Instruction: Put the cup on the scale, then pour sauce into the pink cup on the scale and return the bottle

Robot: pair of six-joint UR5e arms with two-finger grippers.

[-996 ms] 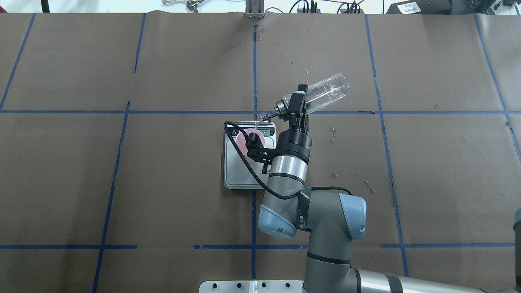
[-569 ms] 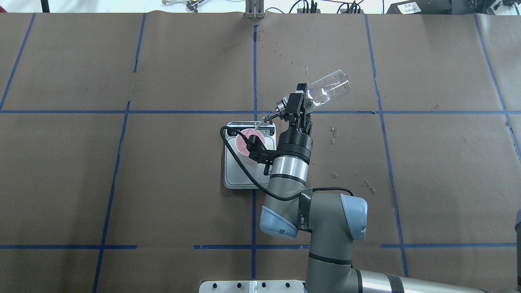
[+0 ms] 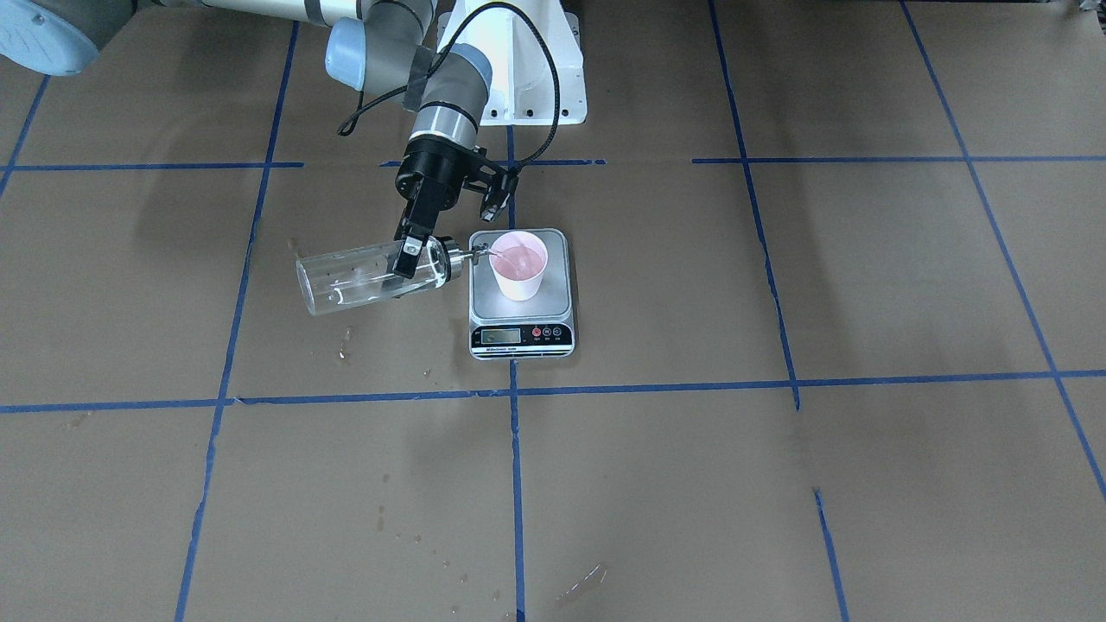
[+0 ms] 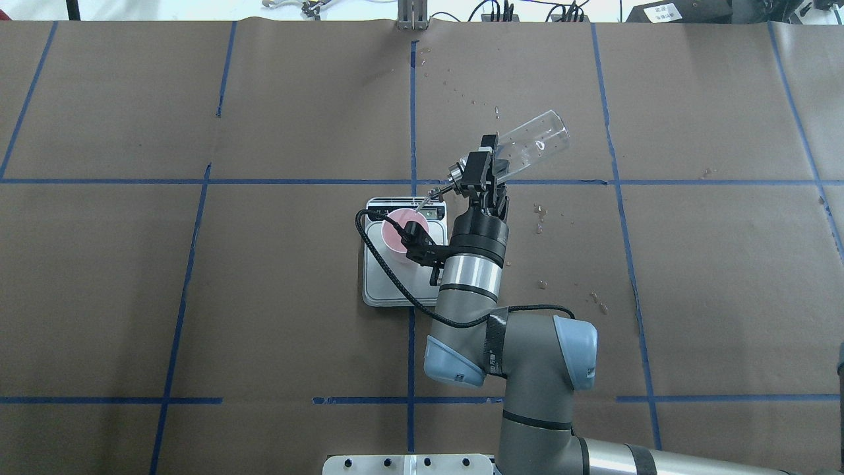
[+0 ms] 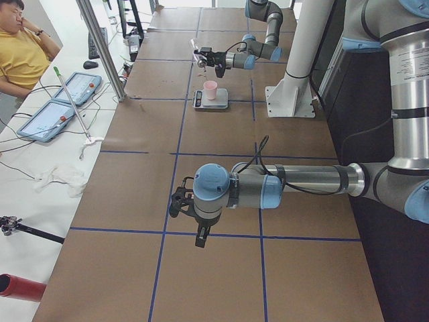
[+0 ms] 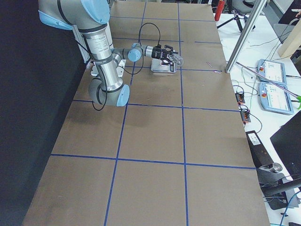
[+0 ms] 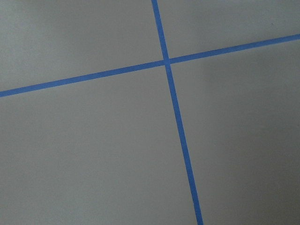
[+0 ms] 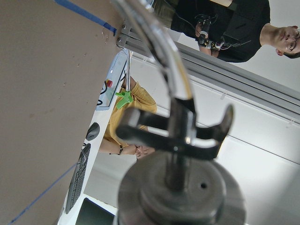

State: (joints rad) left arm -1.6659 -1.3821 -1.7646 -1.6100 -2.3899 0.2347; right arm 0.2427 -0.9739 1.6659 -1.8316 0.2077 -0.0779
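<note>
The pink cup stands upright on the scale, toward its display end. It also shows in the overhead view, partly hidden by the wrist camera, on the scale's steel plate. My right gripper is shut on the clear glass bottle near its silver cap. The bottle is tipped past level, with its spout over the cup's rim. A thin clear stream seems to run into the cup. My left gripper shows only in the exterior left view, so I cannot tell whether it is open or shut.
Water drops lie on the brown paper right of the scale and under the bottle. Blue tape lines cross the table. The robot's white base stands behind the scale. An operator sits past the table's far side.
The bottle's base has risen a little, so the bottle tilts more steeply. The right wrist has shifted slightly. The cup and scale have not moved.
</note>
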